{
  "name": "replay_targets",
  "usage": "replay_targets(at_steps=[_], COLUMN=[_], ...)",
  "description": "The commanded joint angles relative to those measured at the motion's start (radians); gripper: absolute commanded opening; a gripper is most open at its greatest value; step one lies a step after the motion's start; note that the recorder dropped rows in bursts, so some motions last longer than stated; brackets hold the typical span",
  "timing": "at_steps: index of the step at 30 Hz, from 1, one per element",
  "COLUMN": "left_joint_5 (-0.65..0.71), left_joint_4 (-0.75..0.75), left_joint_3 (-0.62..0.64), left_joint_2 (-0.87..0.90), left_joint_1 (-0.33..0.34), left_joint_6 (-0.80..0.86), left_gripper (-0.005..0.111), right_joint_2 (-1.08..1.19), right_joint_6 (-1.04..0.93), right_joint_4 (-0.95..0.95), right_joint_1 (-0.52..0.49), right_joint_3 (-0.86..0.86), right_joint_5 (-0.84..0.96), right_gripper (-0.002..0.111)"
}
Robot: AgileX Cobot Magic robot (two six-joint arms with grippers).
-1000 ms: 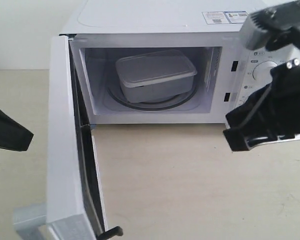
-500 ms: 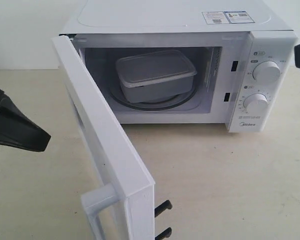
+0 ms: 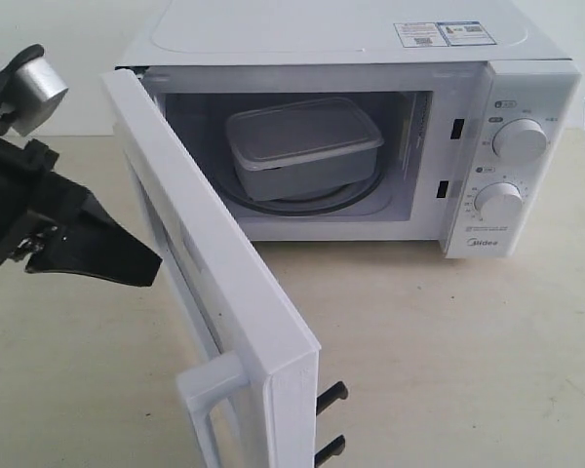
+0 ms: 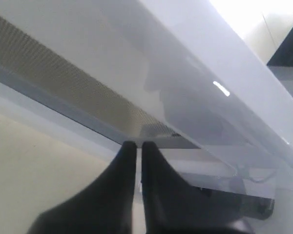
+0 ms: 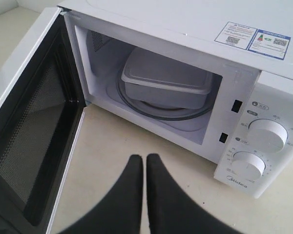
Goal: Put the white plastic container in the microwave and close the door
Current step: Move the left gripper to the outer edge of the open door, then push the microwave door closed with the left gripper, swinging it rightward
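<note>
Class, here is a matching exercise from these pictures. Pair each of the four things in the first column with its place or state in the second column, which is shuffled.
Things
1. translucent-white rectangular plastic container
2. white-framed microwave door with dark mesh window
3. black left gripper
4. black right gripper

Places or states
A. shut, close to the door's outer face
B. partly open, hinged on the left
C. on the glass turntable inside the white microwave
D. shut, empty, over the beige tabletop, facing the open cavity

Pairs: 1-C, 2-B, 3-A, 4-D
</note>
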Motion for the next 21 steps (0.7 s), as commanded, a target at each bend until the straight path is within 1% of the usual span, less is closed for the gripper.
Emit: replay_targets(at_steps=[1, 6, 13, 21], left_joint_5=[-0.054, -0.07, -0.07, -0.081], left_joint_4=[-0.033, -0.05, -0.067, -0.103], left_joint_3=[-0.002, -0.037, -0.112, -0.165], left_joint_2=[0.034, 0.072, 0.119, 0.162], left_joint_1=[-0.026, -0.026, -0.026, -0.026], left_joint_6=[0.046, 0.079, 0.084, 0.104], left_gripper=[0.004, 0.004, 0.004, 0.004], right_joint_2=[-0.003, -0.003, -0.003, -0.003], right_joint_6=[0.001, 0.001, 0.001, 0.001], right_joint_4=[0.01, 0.018, 0.022, 0.022], right_joint_1=[-0.003, -0.003, -0.003, -0.003], right_joint_3=[-0.009, -0.009, -0.009, -0.009], right_joint_5=[0.002, -0.002, 0.001, 0.001], right_gripper=[0.0, 0.0, 0.0, 0.0])
